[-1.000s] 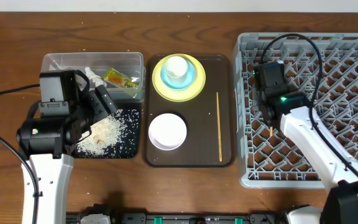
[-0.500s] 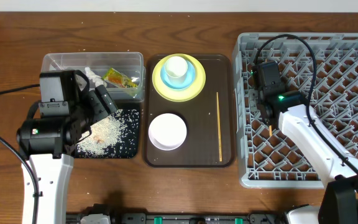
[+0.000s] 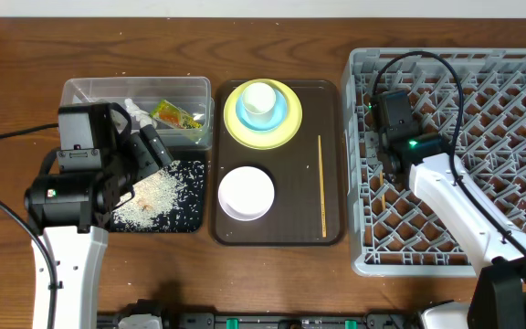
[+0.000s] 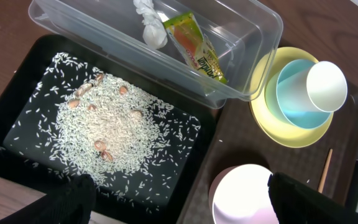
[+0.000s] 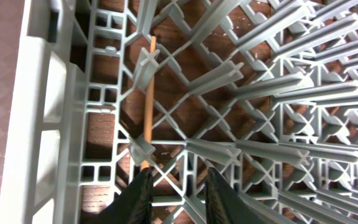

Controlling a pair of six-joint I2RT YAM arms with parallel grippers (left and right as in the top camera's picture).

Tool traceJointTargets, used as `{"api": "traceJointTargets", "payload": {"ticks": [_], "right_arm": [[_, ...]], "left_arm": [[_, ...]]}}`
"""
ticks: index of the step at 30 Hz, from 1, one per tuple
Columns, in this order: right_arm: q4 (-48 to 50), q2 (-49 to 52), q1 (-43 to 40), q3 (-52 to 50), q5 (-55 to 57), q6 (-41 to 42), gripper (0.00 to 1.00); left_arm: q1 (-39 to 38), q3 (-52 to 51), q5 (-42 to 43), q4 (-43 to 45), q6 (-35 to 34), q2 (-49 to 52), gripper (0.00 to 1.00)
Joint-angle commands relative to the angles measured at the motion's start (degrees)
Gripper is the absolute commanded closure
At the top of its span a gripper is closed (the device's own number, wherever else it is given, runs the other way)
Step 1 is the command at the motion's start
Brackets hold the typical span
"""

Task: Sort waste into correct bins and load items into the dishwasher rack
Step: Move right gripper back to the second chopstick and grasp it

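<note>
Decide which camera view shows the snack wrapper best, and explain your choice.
The left wrist view: the snack wrapper lies large in the clear tub, its green, yellow and orange print plain. The overhead view shows it only as a small bright patch. The right wrist view faces the dishwasher rack and misses it.

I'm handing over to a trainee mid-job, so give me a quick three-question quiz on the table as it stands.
1. True or false: the dishwasher rack holds both chopsticks.
2. What lies in the clear tub? A) snack wrapper and paper scrap B) rice C) white bowl
3. Fill in: the white cup stands in the ___ bowl.
Key: 1 false, one chopstick lies on the brown tray, the other in the rack. 2 A. 3 light blue.
</note>
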Motion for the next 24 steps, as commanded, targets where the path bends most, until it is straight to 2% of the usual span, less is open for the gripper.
{"api": "traceJointTargets", "payload": {"ticks": [1,5,14,24], "right_arm": [[0.3,0.5,-0.4,0.1,-4.8,-0.1,0.71],[0.3,0.3,-0.2,0.1,-8.5,2.0,0.68],[0.2,-2.3,0.7,2.3,-15.0,3.8,0.69],[2.6,-4.9,8.6,3.0,-16.2,14.7,0.72]], "left_arm": [[0.2,-0.2,0.3,-0.1,-0.1,0.1,0.09],[0.3,-0.2,0.3,-0.1,-0.1,0.1,0.09],[0.3,-0.2,0.3,-0.1,-0.1,0.1,0.09],[0.2,-0.2,0.3,-0.1,-0.1,0.1,0.09]]}}
